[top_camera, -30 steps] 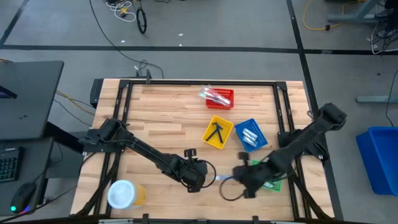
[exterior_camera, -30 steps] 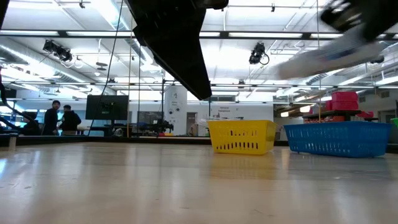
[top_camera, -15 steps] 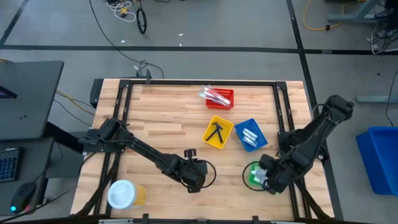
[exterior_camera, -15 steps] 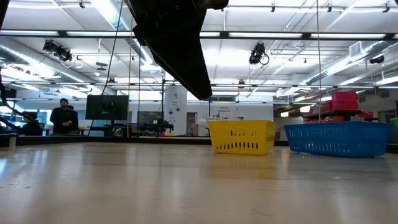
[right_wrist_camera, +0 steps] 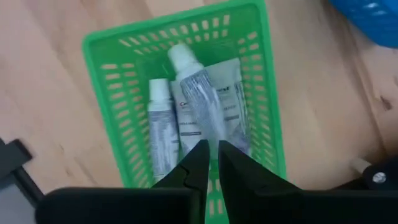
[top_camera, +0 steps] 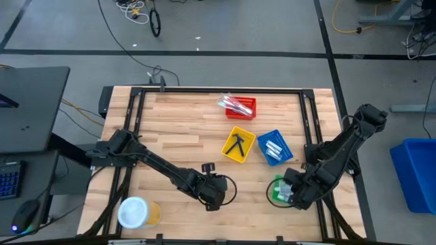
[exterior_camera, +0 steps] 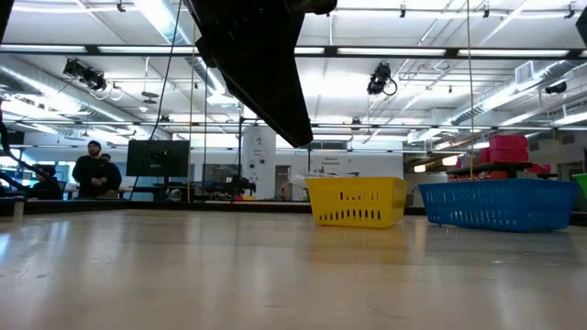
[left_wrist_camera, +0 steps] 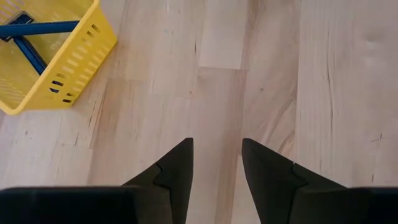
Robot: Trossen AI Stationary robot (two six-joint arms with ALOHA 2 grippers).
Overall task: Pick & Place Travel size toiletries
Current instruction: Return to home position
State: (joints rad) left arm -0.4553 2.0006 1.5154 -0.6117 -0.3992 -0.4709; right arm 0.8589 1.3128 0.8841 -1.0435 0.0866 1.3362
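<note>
Right wrist view: right tool (right_wrist_camera: 213,155) pressed nearly together, holding a toothpaste tube, above green tray (right_wrist_camera: 115,93); toothpaste tubes (right_wrist_camera: 202,106) lie inside, just beneath it. Left tool (left_wrist_camera: 216,152) spread, over bench (left_wrist_camera: 323,74), near yellow tray (left_wrist_camera: 74,68).

Bright, even light from ceiling strips (exterior_camera: 163,20); soft sheen on the table (exterior_camera: 275,266), faint shadows

Green bin (top_camera: 273,191) largely under right arm (top_camera: 337,153), razor (left_wrist_camera: 43,28) cut by frame edge
</note>
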